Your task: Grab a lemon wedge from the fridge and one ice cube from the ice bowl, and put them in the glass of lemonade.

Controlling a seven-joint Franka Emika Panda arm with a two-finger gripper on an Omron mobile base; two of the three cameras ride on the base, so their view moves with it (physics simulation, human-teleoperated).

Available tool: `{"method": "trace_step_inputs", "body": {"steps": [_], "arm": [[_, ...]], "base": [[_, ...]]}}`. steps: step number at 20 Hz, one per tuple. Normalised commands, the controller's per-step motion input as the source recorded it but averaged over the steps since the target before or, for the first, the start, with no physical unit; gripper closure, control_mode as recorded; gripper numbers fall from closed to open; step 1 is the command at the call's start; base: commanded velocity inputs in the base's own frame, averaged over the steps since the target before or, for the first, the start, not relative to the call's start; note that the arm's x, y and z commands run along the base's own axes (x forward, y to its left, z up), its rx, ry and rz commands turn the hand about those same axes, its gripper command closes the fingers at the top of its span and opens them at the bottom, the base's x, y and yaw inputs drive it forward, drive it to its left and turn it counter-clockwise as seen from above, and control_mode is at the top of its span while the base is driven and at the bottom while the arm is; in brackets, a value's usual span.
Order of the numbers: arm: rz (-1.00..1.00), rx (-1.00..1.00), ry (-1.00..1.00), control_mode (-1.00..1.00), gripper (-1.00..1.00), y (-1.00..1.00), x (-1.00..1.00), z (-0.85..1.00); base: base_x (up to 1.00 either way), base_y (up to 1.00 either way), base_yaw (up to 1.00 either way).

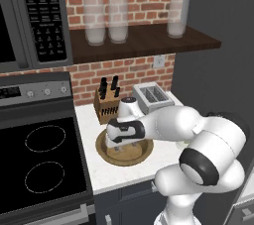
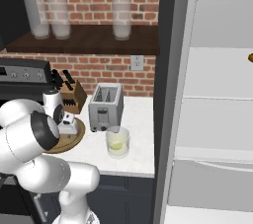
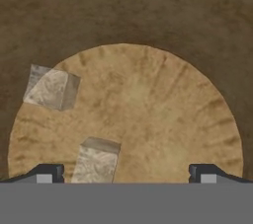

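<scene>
My gripper (image 3: 127, 173) is open and points down into the ice bowl (image 3: 148, 104), a wide tan wooden bowl (image 1: 140, 155) on the counter. Two ice cubes lie on its floor. One ice cube (image 3: 96, 163) sits between my fingertips, nearer the left one (image 3: 47, 172). The other ice cube (image 3: 52, 88) lies farther off to the left. The glass of lemonade (image 2: 117, 141) stands right of the bowl (image 2: 74, 141), in front of the toaster. A small yellow-green lemon wedge (image 2: 116, 145) shows inside it. The fridge (image 2: 212, 70) stands open at the right.
A toaster (image 2: 104, 105) and a knife block (image 1: 106, 102) stand behind the bowl against the brick wall. The stove (image 1: 42, 159) lies left of the counter. Tall frosted glasses (image 1: 106, 18) stand on the shelf above. A small orange item (image 2: 251, 57) rests on a fridge shelf.
</scene>
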Motion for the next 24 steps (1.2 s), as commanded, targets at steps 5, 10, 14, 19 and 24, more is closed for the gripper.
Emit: {"method": "trace_step_inputs", "body": {"steps": [5,10,14,19,24], "arm": [[0.0,0.0,-0.01,-1.0,-1.0,0.0,0.0,-0.01],[0.0,0.0,-0.03,-1.0,-1.0,0.0,0.0,0.0],[0.0,0.0,-0.03,-1.0,-1.0,0.0,0.0,-0.01],[0.0,-0.01,-0.06,-1.0,-1.0,0.0,-0.03,-0.21],[0.0,-0.01,-0.06,-1.0,-1.0,0.0,0.0,-0.27]], "base": [[0.0,0.0,0.0],[0.0,0.0,0.0],[0.0,0.0,0.0],[0.0,0.0,0.0],[0.0,0.0,0.0]]}}
